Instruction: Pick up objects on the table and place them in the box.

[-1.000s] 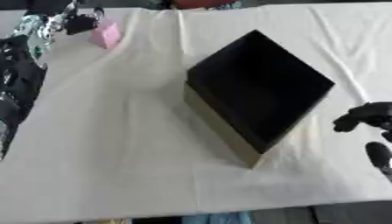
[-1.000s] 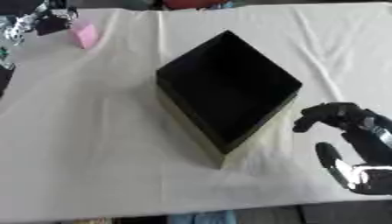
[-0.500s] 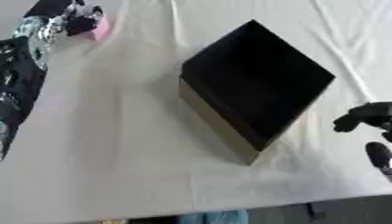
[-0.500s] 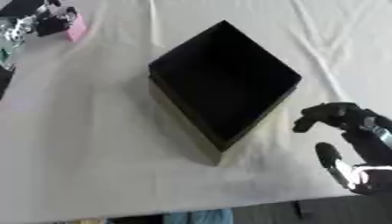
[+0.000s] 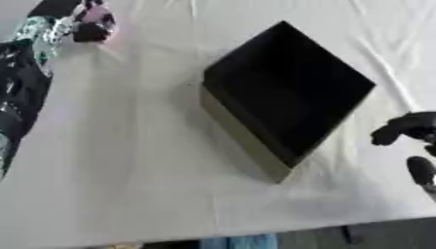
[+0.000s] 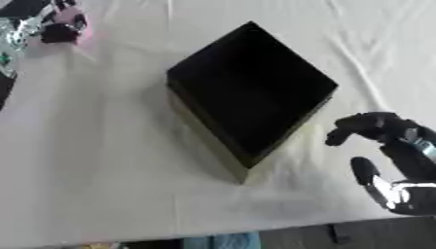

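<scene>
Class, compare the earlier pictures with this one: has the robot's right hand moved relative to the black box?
No. The right hand keeps its place just right of the black box's near-right side, fingers curled and holding nothing. The whole picture shifts a little, which is the camera's doing.

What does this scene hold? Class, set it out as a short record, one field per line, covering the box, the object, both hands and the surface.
box: black box, open top, mid-table, standing cornerwise to the view; nothing visible inside
object: pink object, far left corner of the table
left robot hand: left robot hand at the pink object, fingers curled around it
right robot hand: right robot hand idle, right of the box, fingers curled, holding nothing
surface: white cloth covering the table
</scene>
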